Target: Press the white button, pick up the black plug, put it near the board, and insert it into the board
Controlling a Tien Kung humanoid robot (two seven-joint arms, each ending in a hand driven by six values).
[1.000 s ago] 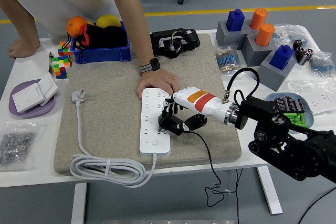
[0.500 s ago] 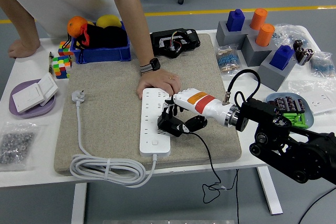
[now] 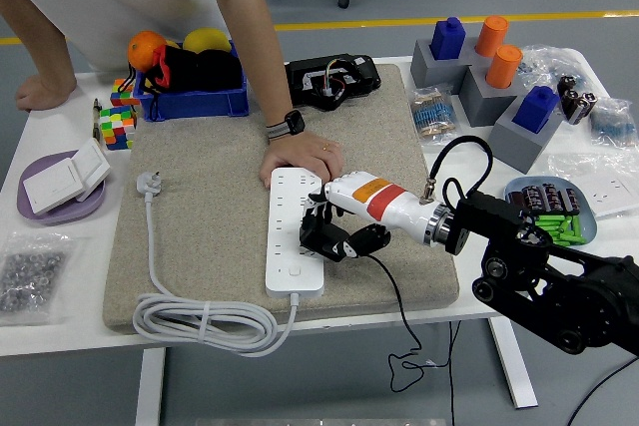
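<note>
Head view — black plug (image 3: 321,237) in right hand (image 3: 344,221) fingers.

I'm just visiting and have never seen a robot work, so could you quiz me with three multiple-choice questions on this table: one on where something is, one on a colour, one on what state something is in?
1. Where is the person's hand?
A. on the far end of the white power strip
B. on the blue bin
C. on the coiled cable

2. What colour is the plug?
A. white
B. black
C. orange

3. What is the robot's right hand doing?
A. resting open
B. pressing a cube
C. gripping the plug over the strip

Answers: 1 A, the hand holds down the strip's far end. 2 B, its body is black. 3 C, fingers curl round it above the sockets.
</note>
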